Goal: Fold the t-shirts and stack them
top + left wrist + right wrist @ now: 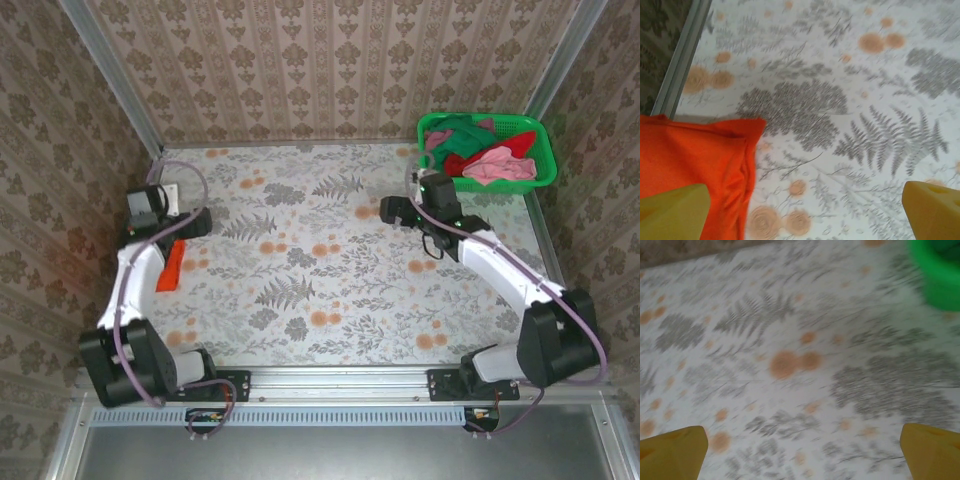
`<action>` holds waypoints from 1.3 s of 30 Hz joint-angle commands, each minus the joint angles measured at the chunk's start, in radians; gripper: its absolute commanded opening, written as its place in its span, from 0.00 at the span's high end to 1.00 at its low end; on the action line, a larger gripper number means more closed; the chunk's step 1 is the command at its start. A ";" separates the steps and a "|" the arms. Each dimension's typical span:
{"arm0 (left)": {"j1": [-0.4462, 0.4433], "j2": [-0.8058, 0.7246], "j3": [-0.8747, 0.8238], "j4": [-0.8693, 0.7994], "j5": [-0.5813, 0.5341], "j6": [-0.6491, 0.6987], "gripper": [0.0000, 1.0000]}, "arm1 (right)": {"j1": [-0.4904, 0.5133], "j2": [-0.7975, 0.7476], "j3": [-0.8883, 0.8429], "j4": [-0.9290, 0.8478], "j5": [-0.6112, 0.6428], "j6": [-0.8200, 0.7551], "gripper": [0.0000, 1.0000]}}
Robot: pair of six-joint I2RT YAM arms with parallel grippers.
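Orange t-shirt (695,155) seems folded beside the left gripper (803,212), both claws spread and empty; next, I think, the right gripper (802,452) must fetch a pink shirt (497,166) from the green basket (520,119).

No text, label, brand, number or sign could be read in any view. The bench (330,300) cover carried only a print of grey ferns and orange blooms, and the wallpaper (330,60) in the upper part of the top view carried only a repeated floral motif in stripes.
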 commanded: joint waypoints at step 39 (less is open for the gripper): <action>-0.176 0.327 -0.477 1.167 -0.200 0.057 0.00 | -0.235 0.160 -0.453 0.872 0.119 -0.281 0.00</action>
